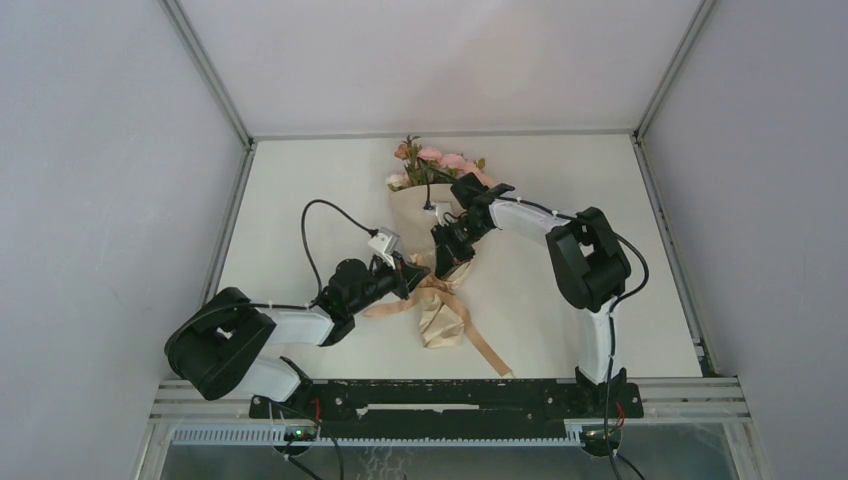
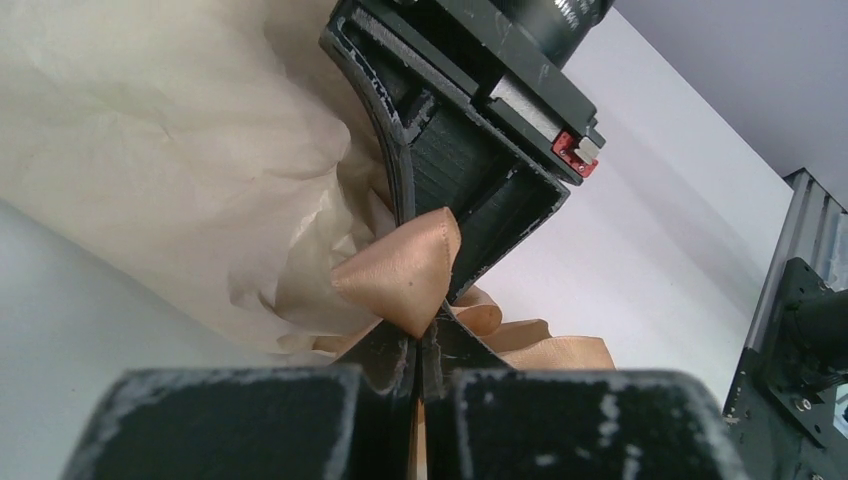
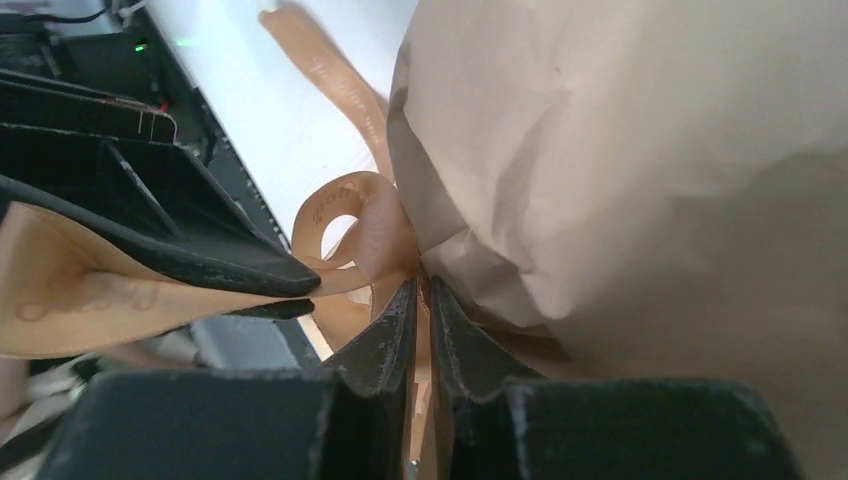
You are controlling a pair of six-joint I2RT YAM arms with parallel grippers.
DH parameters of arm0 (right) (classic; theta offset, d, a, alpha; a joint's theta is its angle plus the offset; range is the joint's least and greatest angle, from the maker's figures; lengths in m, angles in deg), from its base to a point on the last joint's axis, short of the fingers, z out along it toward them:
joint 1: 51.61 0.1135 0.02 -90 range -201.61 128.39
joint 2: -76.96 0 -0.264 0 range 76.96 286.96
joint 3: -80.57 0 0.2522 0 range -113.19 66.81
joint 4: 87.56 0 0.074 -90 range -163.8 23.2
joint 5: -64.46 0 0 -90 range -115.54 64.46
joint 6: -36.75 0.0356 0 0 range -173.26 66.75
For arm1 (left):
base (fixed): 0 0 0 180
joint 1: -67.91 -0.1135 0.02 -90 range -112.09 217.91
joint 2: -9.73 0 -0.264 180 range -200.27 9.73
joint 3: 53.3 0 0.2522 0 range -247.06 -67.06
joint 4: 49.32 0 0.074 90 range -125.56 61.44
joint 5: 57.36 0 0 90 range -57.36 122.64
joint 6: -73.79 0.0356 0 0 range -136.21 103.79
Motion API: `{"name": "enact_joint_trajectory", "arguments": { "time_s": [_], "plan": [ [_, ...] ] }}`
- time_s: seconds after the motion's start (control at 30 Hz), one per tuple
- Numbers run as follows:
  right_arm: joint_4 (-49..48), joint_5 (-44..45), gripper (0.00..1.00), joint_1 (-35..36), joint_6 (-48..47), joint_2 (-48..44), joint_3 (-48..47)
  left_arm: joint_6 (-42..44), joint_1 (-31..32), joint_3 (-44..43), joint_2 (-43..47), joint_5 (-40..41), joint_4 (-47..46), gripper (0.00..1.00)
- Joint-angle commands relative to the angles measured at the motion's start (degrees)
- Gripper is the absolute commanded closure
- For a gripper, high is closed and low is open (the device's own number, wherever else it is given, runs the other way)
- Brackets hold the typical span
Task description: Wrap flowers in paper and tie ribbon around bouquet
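— Checking the ribbon (image 2: 400, 275) first: who has it, and how does it behave?
— The left gripper (image 2: 418, 340) is pinched flat on a folded loop of it. The right gripper (image 3: 422, 290) is drawn narrow at the knot, with a tan strip showing between its jaws. I judge that strip to be ribbon, not paper. The material is limp woven fabric, light, with a slight sheen, so it is likely to slide through smooth pads if tension drops. It is best taken close to the knot, across its width.
— And the bundle?
— The paper (image 1: 408, 218) is wrapped round the flowers (image 1: 432, 158). The bundle lies mid-table, blooms toward the far wall, crumpled tail toward the arms. The ribbon crosses the narrow waist between, and one loose end trails toward the near rail (image 1: 450, 392). The paper is thin and creased: it will crush, and may tear under a hard pull. The stems are hidden inside; I would assume them slender and easily bent.
— Weight?
— Negligible, in my estimate. The whole bundle would drag across the table (image 1: 300, 170) before the knot tightens, unless both ends are pulled against each other.
— Surface and surroundings?
— The table is smooth, pale and matt; little friction expected. Plain grey walls (image 1: 100, 200) stand on three sides, with metal framing at the corners. Both arms meet at the waist, fingertips nearly touching, so room between them is tight.
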Motion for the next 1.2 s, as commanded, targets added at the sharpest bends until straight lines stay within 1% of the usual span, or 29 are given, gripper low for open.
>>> {"name": "enact_joint_trajectory", "arguments": {
  "time_s": [0.0,0.07,0.17,0.27,0.3,0.37,0.4,0.57,0.63,0.7,0.77,0.9,1.0,1.03,1.1,1.17],
  "plan": [
    [-0.3,-13.8,0.83,-1.6,-3.1,2.3,-1.5,-2.0,-0.4,0.3,-0.1,1.9,-2.2,1.00],
    [-0.4,-15.1,0.83,-1.6,-3.5,2.8,-1.3,-2.6,-0.6,0.0,-0.6,2.3,-2.1,1.00],
    [-0.3,-13.4,0.83,-1.8,-4.0,3.7,-1.0,-3.6,-1.1,-0.4,-1.2,3.3,-1.2,1.00],
    [-0.6,-13.4,0.82,-2.5,-3.7,5.1,-1.2,-6.4,-1.5,-1.1,-1.2,6.4,1.3,1.00],
    [-0.6,-13.2,0.82,-2.6,-3.6,5.5,-1.3,-8.0,-1.7,-1.5,-1.1,8.4,3.5,0.96],
    [-0.9,-13.2,0.82,-2.8,-3.4,5.6,-1.0,-10.9,-2.0,-1.8,-0.7,12.3,6.8,0.86],
    [-1.3,-13.1,0.83,-2.9,-3.3,5.4,-0.6,-11.6,-2.0,-1.7,-0.5,13.0,7.1,0.78],
    [-3.5,-13.3,0.83,-3.3,-2.2,4.6,0.9,-12.3,-1.9,-0.5,1.1,12.2,6.0,0.46],
    [-4.2,-13.7,0.83,-3.2,-2.0,4.7,1.5,-11.9,-2.0,-0.4,2.8,12.4,7.8,0.33],
    [-4.8,-14.0,0.83,-3.3,-1.8,5.0,1.8,-11.4,-2.0,-0.6,5.1,12.9,10.4,0.24],
    [-5.0,-14.2,0.83,-3.3,-1.8,5.3,1.8,-10.9,-2.2,-0.8,8.4,13.7,13.7,0.20],
    [-5.4,-13.1,0.83,-3.3,-1.5,4.8,2.1,-10.4,-2.7,-1.3,14.5,15.3,22.3,0.16],
    [-6.5,-12.2,0.83,-3.2,-0.6,3.6,3.2,-8.0,-3.0,-2.4,19.4,14.2,29.3,0.15],
    [-7.0,-12.1,0.83,-3.2,-0.1,3.2,3.7,-6.5,-3.0,-2.4,21.3,13.3,30.6,0.16],
    [-8.0,-11.7,0.83,-3.2,0.8,2.2,4.7,-3.2,-3.0,-1.9,25.5,10.4,32.1,0.24],
    [-9.2,-11.1,0.82,-3.0,1.1,1.5,5.7,1.3,-2.8,-0.4,30.0,5.5,31.9,0.31]
  ]
}}
